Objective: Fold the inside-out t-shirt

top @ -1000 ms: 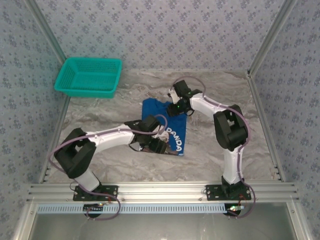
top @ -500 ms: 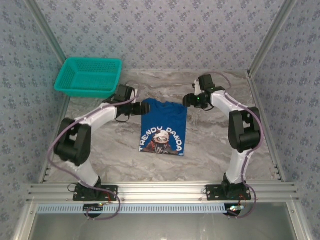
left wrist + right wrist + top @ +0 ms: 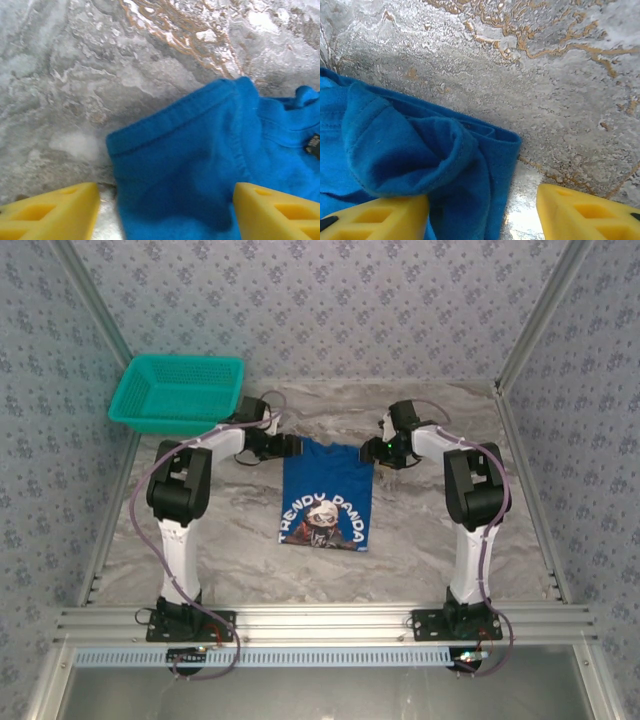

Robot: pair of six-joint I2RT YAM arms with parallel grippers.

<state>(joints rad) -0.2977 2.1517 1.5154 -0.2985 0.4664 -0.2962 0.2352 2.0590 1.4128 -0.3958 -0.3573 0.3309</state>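
Note:
The inside-out t-shirt [image 3: 328, 485] lies flat in the middle of the table as a narrow blue rectangle, with a printed picture and lettering facing up near its front hem. My left gripper [image 3: 291, 448] is low at its far left corner. In the left wrist view the yellow fingers [image 3: 55, 210] stand wide apart, open, with the t-shirt's blue sleeve [image 3: 190, 150] lying loose between them. My right gripper [image 3: 372, 451] is at the far right corner. Its fingers [image 3: 585, 210] are open too, astride a rolled fold of the t-shirt [image 3: 420, 150], and the left finger touches the cloth.
A teal mesh basket [image 3: 178, 392] stands at the back left, close behind the left arm's forearm. Bare marbled table [image 3: 220, 530] lies on both sides of the t-shirt. Patterned walls and metal rails [image 3: 525, 490] close in the workspace.
The left arm swung from over the shirt's near half out to its far left corner. The right gripper shifted right, then back in to the far right corner. The shirt now lies uncovered.

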